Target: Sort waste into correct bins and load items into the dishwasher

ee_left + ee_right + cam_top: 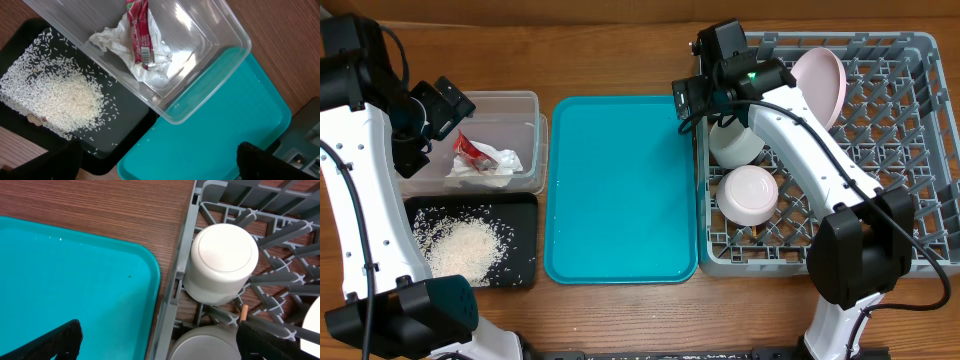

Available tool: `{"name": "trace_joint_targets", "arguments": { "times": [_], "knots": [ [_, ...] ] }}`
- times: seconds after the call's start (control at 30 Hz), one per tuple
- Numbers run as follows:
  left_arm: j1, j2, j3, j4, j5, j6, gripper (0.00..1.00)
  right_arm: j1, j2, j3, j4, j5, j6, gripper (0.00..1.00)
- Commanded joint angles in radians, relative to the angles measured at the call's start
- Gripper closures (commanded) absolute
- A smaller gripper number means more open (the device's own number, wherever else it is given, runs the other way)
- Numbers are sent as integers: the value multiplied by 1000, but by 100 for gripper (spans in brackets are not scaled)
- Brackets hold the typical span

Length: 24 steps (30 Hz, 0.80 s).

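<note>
The clear tub holds the crumpled napkin and the red wrapper; both also show in the left wrist view, napkin and wrapper. Rice lies in the black tray. The grey dish rack holds the pink plate on edge, an upturned white cup and a whitish bowl. A chopstick end pokes up beside the bowl. My left gripper is open and empty above the tub's edge. My right gripper is open and empty over the rack's left rim.
The teal tray lies bare between the bins and the rack, with a few stray grains on it. The tub and the black tray touch its left edge, and the rack rim sits close against its right edge.
</note>
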Motion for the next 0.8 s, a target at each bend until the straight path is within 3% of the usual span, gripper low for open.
{"name": "trace_joint_targets", "arguments": {
  "times": [0.0, 0.5, 0.77],
  "knots": [
    [-2, -24, 18, 1, 0, 13, 0, -5, -34, 28, 3, 6, 0, 0],
    [-2, -24, 18, 1, 1, 13, 0, -5, -35, 27, 3, 6, 0, 0],
    [-2, -24, 18, 1, 1, 13, 0, -32, -134, 27, 3, 21, -7, 0]
  ]
}}
